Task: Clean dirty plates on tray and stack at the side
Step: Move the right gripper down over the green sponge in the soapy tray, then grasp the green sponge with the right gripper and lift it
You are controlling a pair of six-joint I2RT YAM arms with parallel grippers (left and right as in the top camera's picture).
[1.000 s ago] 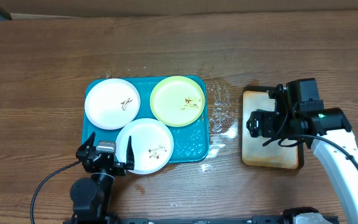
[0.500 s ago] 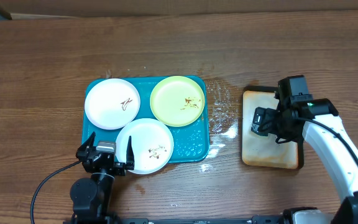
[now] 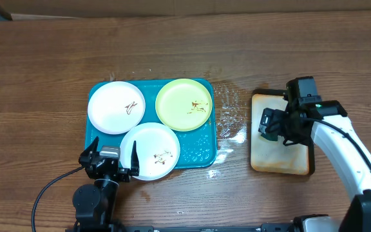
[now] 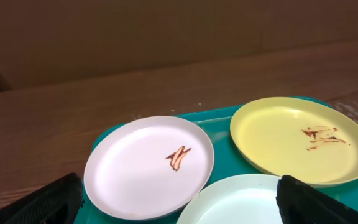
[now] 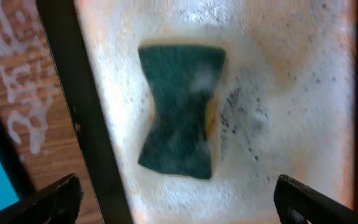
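Observation:
The teal tray (image 3: 201, 151) holds three plates: a white plate (image 3: 116, 107) at the back left, a yellow-green plate (image 3: 184, 104) at the back right and a white plate (image 3: 150, 151) at the front. All have brown smears. My left gripper (image 3: 111, 156) is open and empty at the tray's front left edge. In the left wrist view its fingers (image 4: 179, 205) flank the front plate (image 4: 241, 202). My right gripper (image 3: 272, 125) is open above a green sponge (image 5: 182, 112), not touching it.
The sponge lies in white foam in a small tan tray (image 3: 282, 161) with a dark rim (image 5: 79, 106), right of the teal tray. A wet patch (image 3: 230, 119) marks the wooden table between the two trays.
My right arm has swung a little left over the tan tray and turned at the wrist. The left arm and the plates have not moved.

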